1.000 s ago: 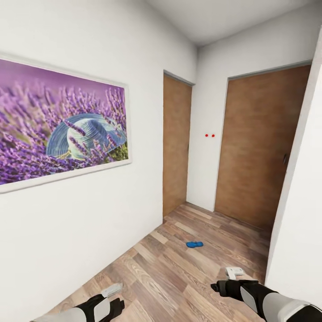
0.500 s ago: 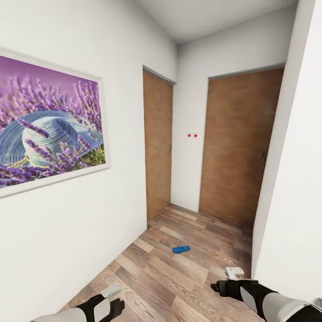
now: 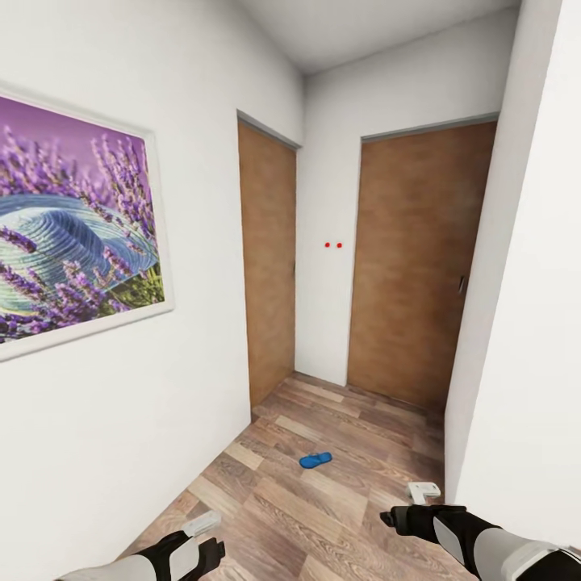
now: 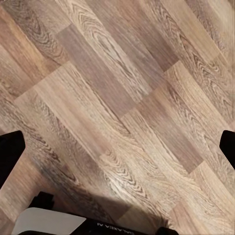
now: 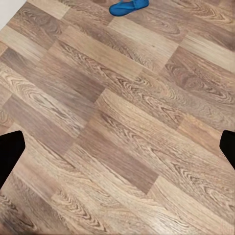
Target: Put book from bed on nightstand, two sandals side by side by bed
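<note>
Nearest in the head view, the left gripper [image 3: 202, 528] and the right gripper [image 3: 421, 492] hang low over the wood-plank floor [image 3: 323, 508], black-and-white forearms reaching in from the bottom corners. In each wrist view the dark fingertips sit at opposite edges of the picture with bare planks between them, so both sets of jaws stand wide apart and hold nothing: left fingertips [image 4: 9, 152], right fingertips [image 5: 10, 152].

Further out on the floor, about midway along the hallway and slightly nearer the left wall than the right, lies one blue sandal [image 3: 315, 460], flat on the planks and apart from both walls. The right wrist view catches the same sandal [image 5: 128, 6] at the edge of its picture, well ahead of the right gripper.

On the white left wall hangs a framed picture of lavender and a blue hat [image 3: 73, 258]. Beyond it, in that same wall, stands a brown wooden door [image 3: 266, 290]. At the far end a second brown door [image 3: 411, 266] is shut, with a small dark handle on its right side. Between the two doors, on the white end wall, are two small red dots [image 3: 332, 244].
</note>
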Tool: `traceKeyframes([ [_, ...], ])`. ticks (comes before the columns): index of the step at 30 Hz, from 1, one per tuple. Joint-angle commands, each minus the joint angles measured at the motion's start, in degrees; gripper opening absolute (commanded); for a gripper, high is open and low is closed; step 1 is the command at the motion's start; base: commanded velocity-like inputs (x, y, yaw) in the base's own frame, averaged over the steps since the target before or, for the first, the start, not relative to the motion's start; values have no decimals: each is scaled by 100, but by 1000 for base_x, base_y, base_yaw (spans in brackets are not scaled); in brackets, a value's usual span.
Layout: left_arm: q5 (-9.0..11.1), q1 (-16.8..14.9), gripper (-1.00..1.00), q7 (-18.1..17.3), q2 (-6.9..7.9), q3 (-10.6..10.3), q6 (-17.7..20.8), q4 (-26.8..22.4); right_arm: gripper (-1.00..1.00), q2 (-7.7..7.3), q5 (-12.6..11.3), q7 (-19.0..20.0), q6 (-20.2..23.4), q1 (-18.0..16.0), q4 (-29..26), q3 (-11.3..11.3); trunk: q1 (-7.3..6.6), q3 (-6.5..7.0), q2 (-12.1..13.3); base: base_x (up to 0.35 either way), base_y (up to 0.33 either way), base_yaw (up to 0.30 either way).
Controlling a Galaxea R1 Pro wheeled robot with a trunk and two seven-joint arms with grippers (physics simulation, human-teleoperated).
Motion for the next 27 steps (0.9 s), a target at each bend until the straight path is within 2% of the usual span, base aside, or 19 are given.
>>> traceKeyframes([
  [1, 48, -4, 100, 13, -2, -48, 12, 7, 100, 0, -60, 25, 15, -5, 8, 44, 3, -3, -5, 84, 0, -23],
  [11, 48, -4, 100, 13, -2, -48, 11, 6, 100, 0, -60, 25, 15, -5, 8, 45, 3, -24, -5, 33, 0, -9],
  [27, 48, -6, 100, 13, -2, -48, 11, 6, 100, 3, -60, 25, 15, -5, 7, 45, 3, -156, -5, 4, 0, -1],
])
